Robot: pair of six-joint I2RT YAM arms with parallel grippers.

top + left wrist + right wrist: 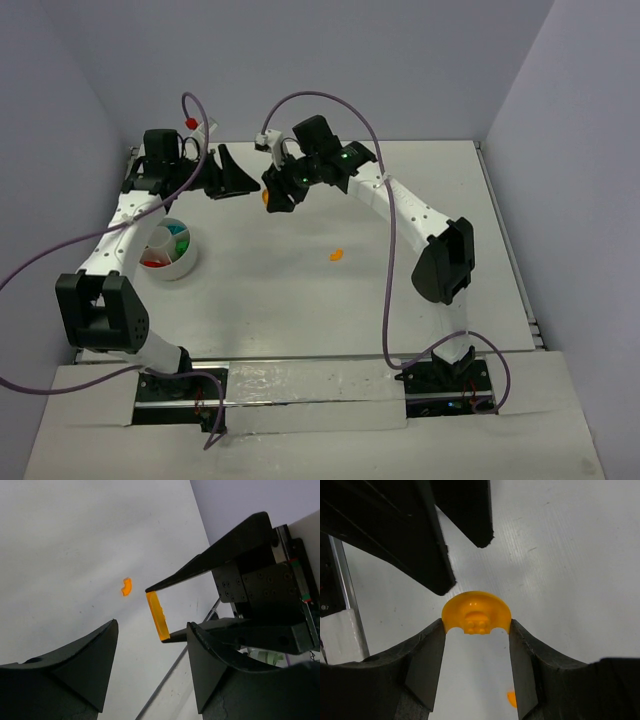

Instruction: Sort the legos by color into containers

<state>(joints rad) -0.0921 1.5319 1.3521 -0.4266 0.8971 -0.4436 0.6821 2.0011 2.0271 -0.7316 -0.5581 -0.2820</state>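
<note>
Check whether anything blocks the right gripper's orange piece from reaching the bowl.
Partly: the open left gripper hovers close beside the orange piece, just off the direct line to the bowl, and the left arm overhangs the bowl's left rim.

Grips a curved orange lego (476,611) at both ends, arch uppermost, between the dark fingers (427,655) of the right gripper (476,627). Looks past it onto a white table (560,555). Faces the left gripper (465,565), tips apart, close above the lego in frame. Catches a second orange lego (511,698) low down, half hidden behind one finger.
</note>
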